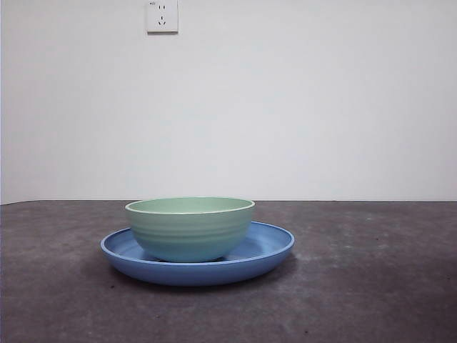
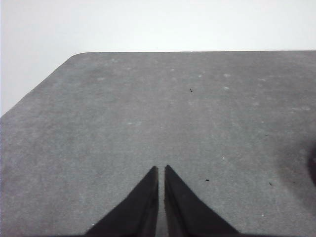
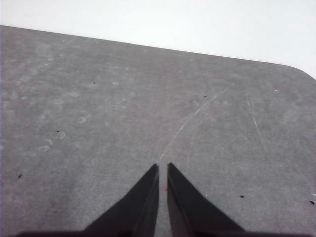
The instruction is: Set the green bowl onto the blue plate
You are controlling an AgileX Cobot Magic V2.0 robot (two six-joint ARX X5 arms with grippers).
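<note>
Left gripper (image 2: 161, 169) and right gripper (image 3: 163, 166) jaws together over bare table (image 1: 371, 286), bowl (image 1: 190, 227) upright on plate (image 1: 268, 250) lower centre, unlabelled socket (image 1: 162, 16) upper left.

Left gripper (image 2: 161, 170) jaws closed — empty, right gripper (image 3: 163, 168) likewise

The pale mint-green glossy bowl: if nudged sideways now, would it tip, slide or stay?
The pale mint-green glossy round bowl would likely slide, not tip: it looks low and wide. The wide glossy blue plate under it probably gives little grip, though its raised rim should stop it. It looks rigid.
</note>
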